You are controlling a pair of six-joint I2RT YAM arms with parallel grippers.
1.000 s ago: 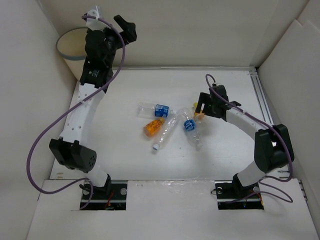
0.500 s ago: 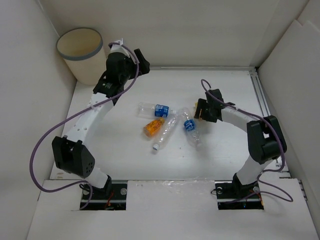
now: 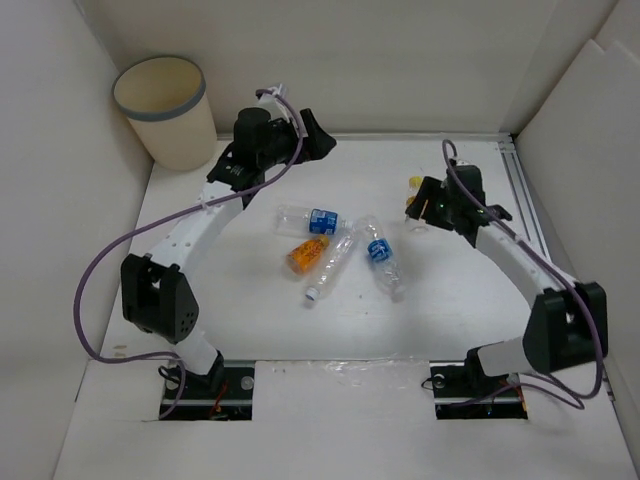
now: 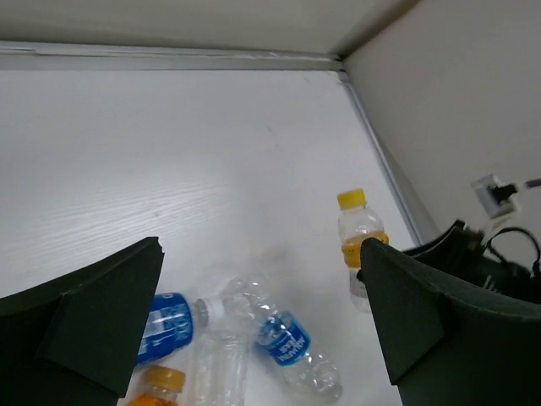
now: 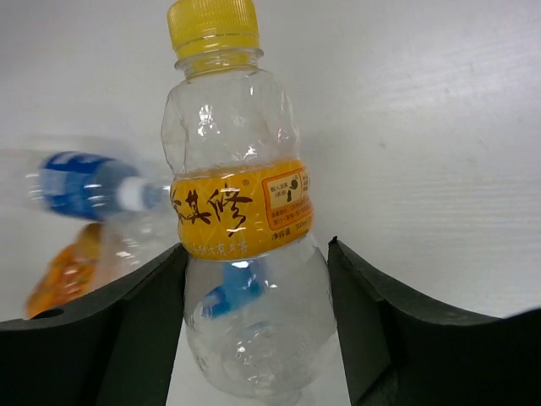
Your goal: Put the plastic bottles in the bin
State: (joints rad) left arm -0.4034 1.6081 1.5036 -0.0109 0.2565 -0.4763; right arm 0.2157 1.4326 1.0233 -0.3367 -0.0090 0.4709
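Yellow-cap bottle (image 5: pixel 241 211) w/ orange label is upright betw. the fingers (image 5: pixel 110 330) of the right hand (image 5: pixel 255 254). Both fingers press its lower half, so that hand is narrowed onto it & holding it. Its base is lifted clear of the surface (image 3: pixel 250 300). In top view it's right of centre, set apart from the other bottles.

Other 4 lie on their sides in a loose cluster mid-surface:
- blue-label bottle (image 3: pixel 312 220) is furthest back
- orange bottle (image 3: pixel 307 254) is just in front of it
- clear bottle (image 3: pixel 333 262) w/ white cap slants beside the orange one, touching or nearly touching
- 2nd blue-label bottle (image 3: pixel 381 254) is on the cluster's right side, nearest the yellow-cap one

Bin (image 3: pixel 170 135) stands upright at far-left corner, grey band round its rim, well apart from every bottle.

Left hand (image 3: pixel 318 140) hangs over the far part of the surface, betw. bin & cluster, fingers spread wide. Its wrist view looks down betw. them at the cluster & the yellow-cap bottle.

Purple cable (image 3: pixel 90 290) loops along the left arm
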